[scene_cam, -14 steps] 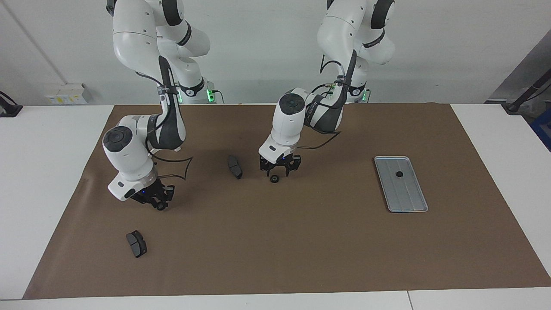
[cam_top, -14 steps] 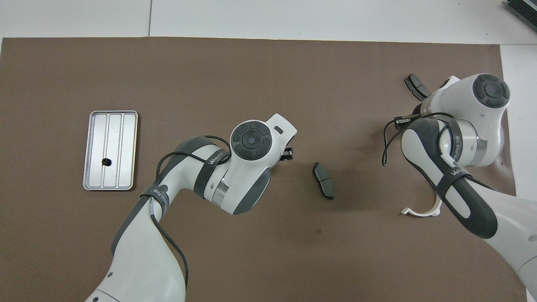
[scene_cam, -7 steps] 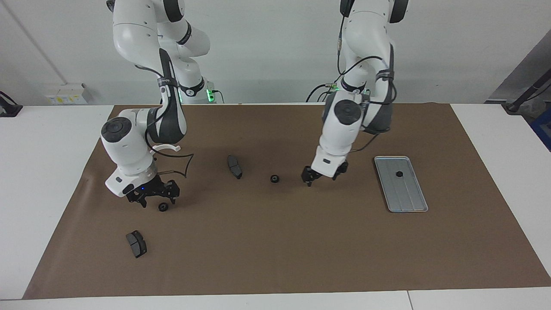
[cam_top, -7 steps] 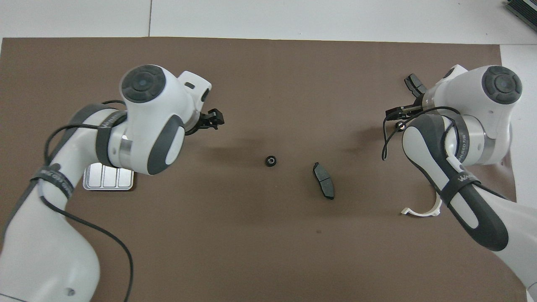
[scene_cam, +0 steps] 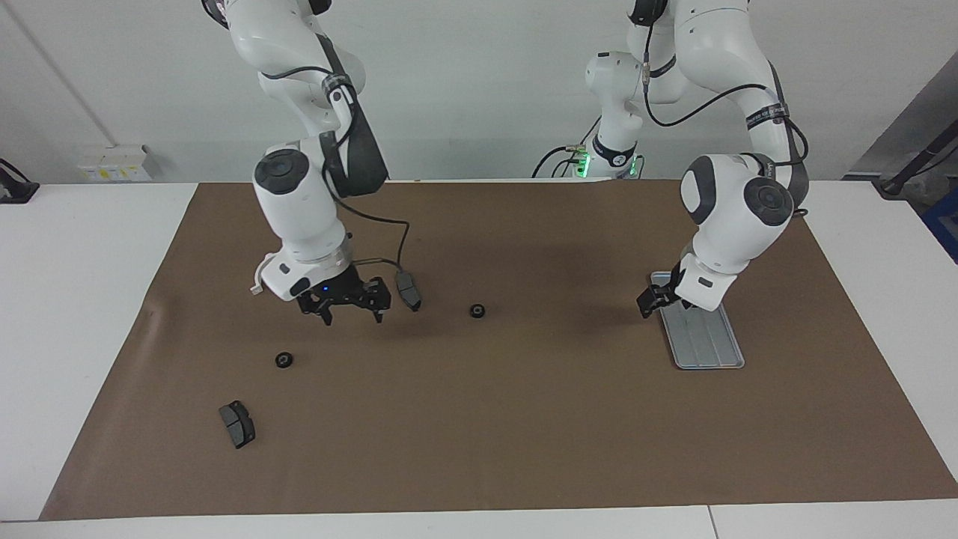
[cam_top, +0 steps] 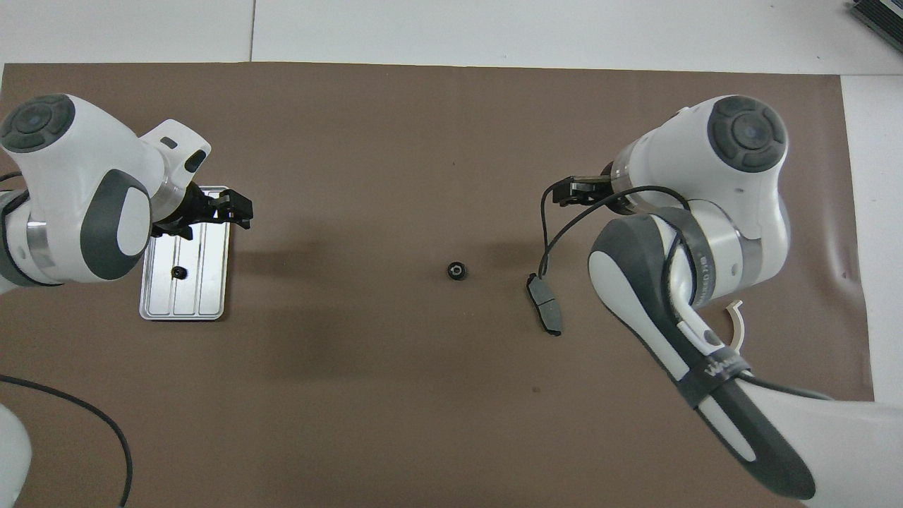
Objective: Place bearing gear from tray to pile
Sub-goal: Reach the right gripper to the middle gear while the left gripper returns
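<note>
arms: 2, white shells | joints: dark grey caps | cables: black | grippers: black

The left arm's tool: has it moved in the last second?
Yes. The left tool has swung away from the small black ring mid-table to the tray, where it now hangs.

Left hand [scene_cam: 653, 305] and right hand [scene_cam: 350, 308] both hang low, fingers spread, empty.

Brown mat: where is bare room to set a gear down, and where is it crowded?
Bare: between the middle gear and the tray. Crowded: around the right gripper, with a dark pad beside it and another gear nearby.
</note>
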Robot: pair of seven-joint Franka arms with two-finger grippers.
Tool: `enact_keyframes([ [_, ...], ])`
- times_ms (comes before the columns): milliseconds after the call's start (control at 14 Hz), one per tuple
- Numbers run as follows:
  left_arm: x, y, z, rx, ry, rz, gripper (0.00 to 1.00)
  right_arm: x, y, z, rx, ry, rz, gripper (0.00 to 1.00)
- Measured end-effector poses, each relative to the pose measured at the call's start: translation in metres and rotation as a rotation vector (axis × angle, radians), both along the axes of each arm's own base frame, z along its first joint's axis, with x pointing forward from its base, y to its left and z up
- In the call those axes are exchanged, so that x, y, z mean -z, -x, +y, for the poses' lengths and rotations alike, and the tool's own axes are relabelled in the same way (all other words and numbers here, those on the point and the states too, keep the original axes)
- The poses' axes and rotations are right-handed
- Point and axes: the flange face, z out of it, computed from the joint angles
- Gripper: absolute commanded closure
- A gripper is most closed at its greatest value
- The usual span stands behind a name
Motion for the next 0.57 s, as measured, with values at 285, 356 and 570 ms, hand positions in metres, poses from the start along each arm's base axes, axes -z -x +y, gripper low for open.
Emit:
enact_keyframes([
  [285, 0.023, 0.022, 0.025, 0.014, 0.008, -0.037, 0.0, 0.014, 0.034, 0.092, 0.001, 0.036, -0.007, 0.0],
  [356, 0.028, 0.027, 0.03, 0.022, 0.009, -0.043, 0.0, 0.021, 0.04, 0.108, 0.005, 0.037, -0.013, 0.0],
  [570, 0.036, 0.036, 0.058, 0.007, 0.011, -0.053, 0.06, 0.049, 0.052, 0.148, 0.013, 0.035, -0.037, 0.0],
])
